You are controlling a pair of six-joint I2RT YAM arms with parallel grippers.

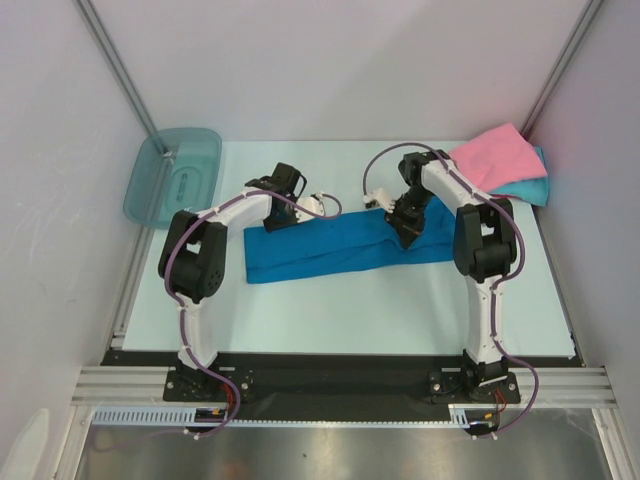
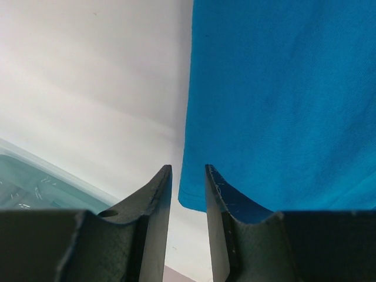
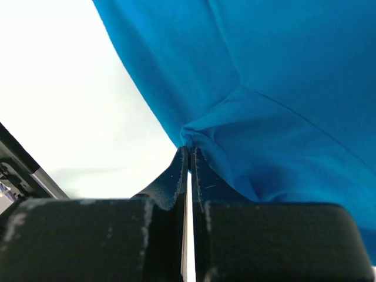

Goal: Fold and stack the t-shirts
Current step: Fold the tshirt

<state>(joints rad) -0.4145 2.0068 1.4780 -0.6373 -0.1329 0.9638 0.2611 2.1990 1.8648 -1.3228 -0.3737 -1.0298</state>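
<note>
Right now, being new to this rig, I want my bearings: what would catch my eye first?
A blue t-shirt, folded into a long band, lies across the middle of the top view; the right gripper is shut on a bunch of it, the left gripper open at its edge. A pink t-shirt lies on a turquoise t-shirt in the far right corner, and a teal bin sits far left.

Long shirt [image 1: 330, 255] across table [image 1: 300, 320] ctr, 2nd shirt [image 1: 493, 155] atop 3rd shirt [image 1: 532, 188] at far-R corner, bin [image 1: 175, 178] at far-L corner
</note>
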